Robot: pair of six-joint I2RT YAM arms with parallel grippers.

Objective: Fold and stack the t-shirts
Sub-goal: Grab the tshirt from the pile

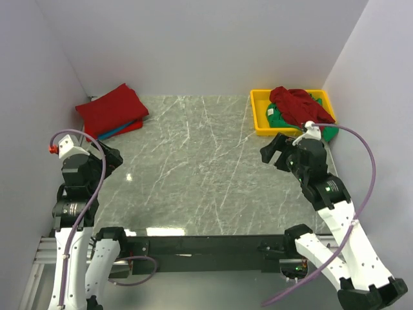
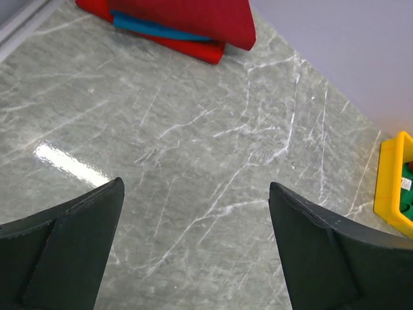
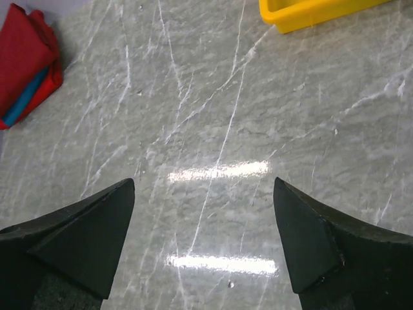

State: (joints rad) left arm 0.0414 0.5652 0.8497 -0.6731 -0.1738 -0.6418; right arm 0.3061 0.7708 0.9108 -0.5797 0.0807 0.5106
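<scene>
Left gripper (image 2: 195, 184) and right gripper (image 3: 204, 181) hover over the table (image 1: 193, 168), jaws wide apart, empty. Folded t-shirts (image 1: 111, 111) lie stacked at ten o'clock. A dark red shirt (image 1: 298, 104) and green shirt (image 1: 329, 132) are heaped in the yellow tray (image 1: 261, 123) at two o'clock. Tangled cloth could drag both out together. Only the top view shows the whole heap; the right wrist view shows just the tray's wall.

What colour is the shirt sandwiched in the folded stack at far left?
The sandwiched shirt is blue; the left wrist view shows it best.

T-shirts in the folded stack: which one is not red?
The blue t-shirt, sandwiched mid-stack; only its edge shows between the red t-shirts above and below.
</scene>
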